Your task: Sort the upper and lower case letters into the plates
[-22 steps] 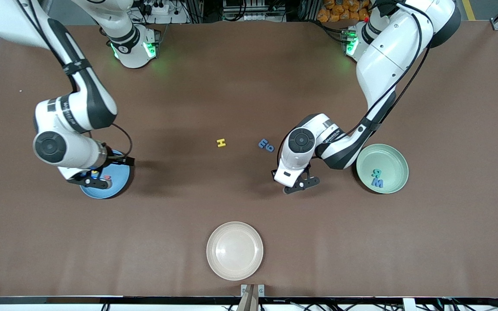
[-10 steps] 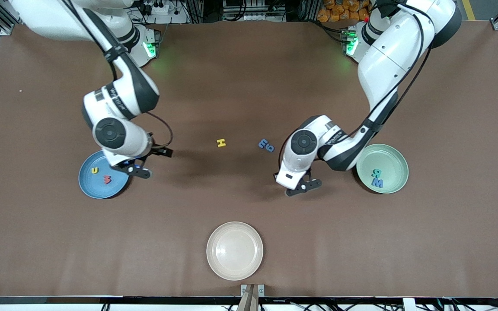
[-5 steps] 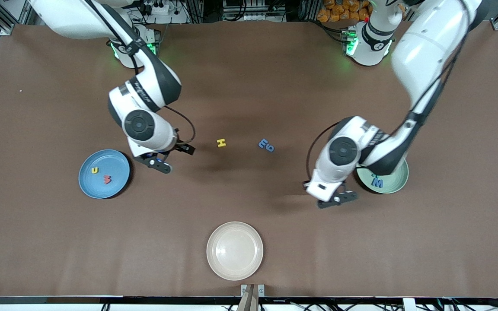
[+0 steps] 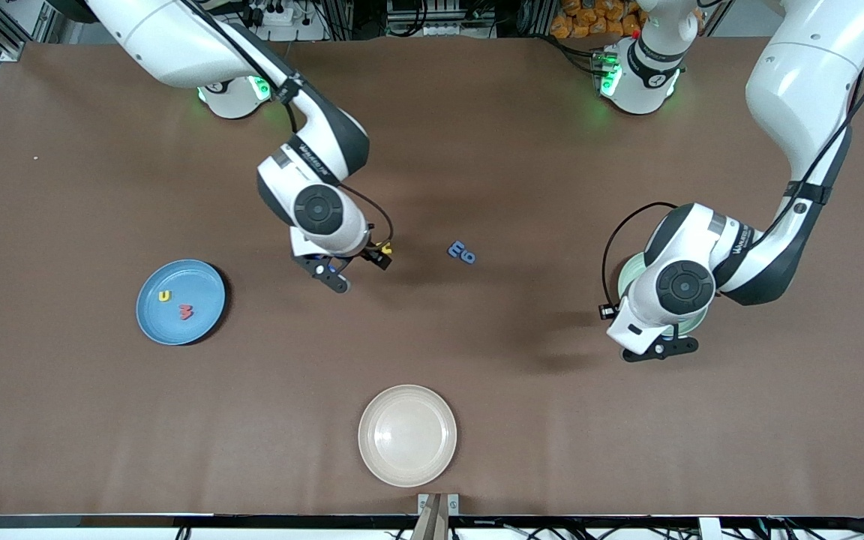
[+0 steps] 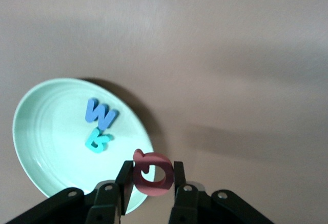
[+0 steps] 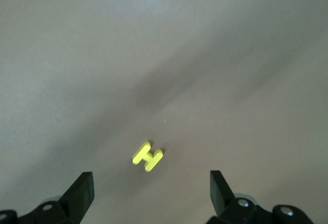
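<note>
My left gripper (image 5: 151, 170) is shut on a red rounded letter (image 5: 151, 188) and hangs over the rim of the mint green plate (image 5: 41, 147). A blue W (image 5: 100, 114) and a teal letter (image 5: 97, 143) lie in that plate. In the front view the left arm covers most of this plate (image 4: 691, 324), and the left gripper (image 4: 659, 349) shows at its edge. My right gripper (image 6: 148, 193) is open above a yellow H (image 6: 147, 156) on the bare table. The blue plate (image 4: 199, 281) holds a small yellow letter (image 4: 165, 295) and a red one (image 4: 186, 310).
Two blue letters (image 4: 462, 253) lie touching each other mid-table, between the two arms. A beige plate (image 4: 407, 435) with nothing in it sits near the table's front edge. The right gripper (image 4: 357, 268) hides most of the yellow H in the front view.
The right arm left the blue plate and swung to the middle, now over the yellow H. The left arm carried the red letter from mid-table over to the mint green plate.
</note>
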{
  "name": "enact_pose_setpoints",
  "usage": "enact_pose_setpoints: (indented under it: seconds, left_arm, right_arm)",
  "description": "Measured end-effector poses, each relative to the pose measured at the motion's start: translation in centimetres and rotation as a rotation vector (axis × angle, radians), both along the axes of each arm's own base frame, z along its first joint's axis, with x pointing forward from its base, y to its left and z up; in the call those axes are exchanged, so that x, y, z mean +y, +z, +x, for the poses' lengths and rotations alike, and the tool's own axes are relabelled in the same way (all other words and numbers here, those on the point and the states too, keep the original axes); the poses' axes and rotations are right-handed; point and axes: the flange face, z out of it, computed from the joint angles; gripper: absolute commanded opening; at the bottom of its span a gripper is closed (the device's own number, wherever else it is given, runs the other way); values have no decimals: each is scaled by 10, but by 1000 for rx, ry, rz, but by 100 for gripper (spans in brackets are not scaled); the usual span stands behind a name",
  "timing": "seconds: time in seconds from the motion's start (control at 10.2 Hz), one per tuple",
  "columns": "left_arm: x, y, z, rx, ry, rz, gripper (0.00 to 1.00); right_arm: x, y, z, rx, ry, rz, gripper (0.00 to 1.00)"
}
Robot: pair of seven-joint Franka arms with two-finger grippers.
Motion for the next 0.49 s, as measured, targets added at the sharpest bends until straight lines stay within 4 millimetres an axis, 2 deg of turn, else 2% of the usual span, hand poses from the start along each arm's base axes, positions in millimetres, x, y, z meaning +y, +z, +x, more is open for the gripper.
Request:
enact_pose_setpoints:
  seconds: [0.2, 0.29, 0.49]
  left_arm:
    - [28, -26, -9, 56, 33, 8, 0]
    - [40, -31, -12, 70, 49, 11, 0]
    - [48, -34, -13, 79, 59, 11, 0]
  right_arm:
    - [41, -14, -27, -8, -51, -3, 100]
    - [59, -19, -38, -15, -102, -5, 100]
    - [79, -26, -48, -30, -209, -30, 100]
